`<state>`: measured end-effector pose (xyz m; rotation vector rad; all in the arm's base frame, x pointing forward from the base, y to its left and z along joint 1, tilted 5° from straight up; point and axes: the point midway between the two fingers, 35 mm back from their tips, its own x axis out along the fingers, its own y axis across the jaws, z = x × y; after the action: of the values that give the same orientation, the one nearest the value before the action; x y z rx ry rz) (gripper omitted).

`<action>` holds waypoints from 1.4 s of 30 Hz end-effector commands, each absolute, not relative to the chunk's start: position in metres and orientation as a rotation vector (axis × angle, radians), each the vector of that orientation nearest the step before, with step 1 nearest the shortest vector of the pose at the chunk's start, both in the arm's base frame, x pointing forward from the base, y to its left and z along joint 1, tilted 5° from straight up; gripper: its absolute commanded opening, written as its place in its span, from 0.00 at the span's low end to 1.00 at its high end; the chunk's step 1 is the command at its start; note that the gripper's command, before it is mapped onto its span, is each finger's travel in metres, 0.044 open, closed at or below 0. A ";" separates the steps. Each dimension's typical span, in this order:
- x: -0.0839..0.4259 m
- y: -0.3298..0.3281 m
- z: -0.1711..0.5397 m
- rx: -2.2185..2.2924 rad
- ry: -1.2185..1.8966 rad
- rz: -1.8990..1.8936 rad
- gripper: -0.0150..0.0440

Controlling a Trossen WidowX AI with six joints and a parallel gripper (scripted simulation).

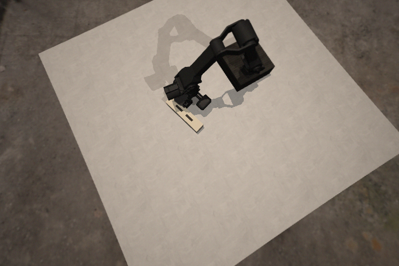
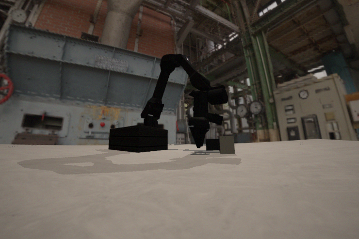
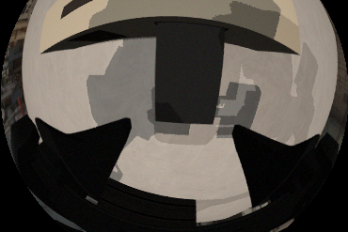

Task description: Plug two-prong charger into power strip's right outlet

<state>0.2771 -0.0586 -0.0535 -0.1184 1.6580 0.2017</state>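
Note:
The cream power strip [image 1: 196,124] [image 2: 226,145] [image 3: 127,7] lies on the pale table top. Two dark outlet slots show on its top in the top view and the wrist view. The black charger block [image 2: 212,144] [image 3: 189,73] is beside the strip, on its arm-base side, and looks a little lower than the strip. Its prongs cannot be made out. My gripper [image 2: 199,147] [image 3: 182,128] is open and empty, low over the table on the base side of the charger. In the wrist view the charger's near end appears between the fingertips. The top view hides the charger under the arm.
The dark base block [image 1: 234,71] [image 2: 138,138] carries the arm, behind the gripper from the strip. The pale square table top [image 1: 233,179] [image 2: 149,206] ends in straight edges. Arm shadows fall across the table and the strip.

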 end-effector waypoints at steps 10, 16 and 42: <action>0.259 -0.062 -0.054 -0.120 1.665 0.202 1.00; 0.263 -0.061 -0.049 -0.107 1.622 0.202 1.00; 0.280 -0.062 0.022 -0.053 1.067 0.211 1.00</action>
<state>0.2806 -0.0628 0.0226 -0.0526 1.0674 0.2061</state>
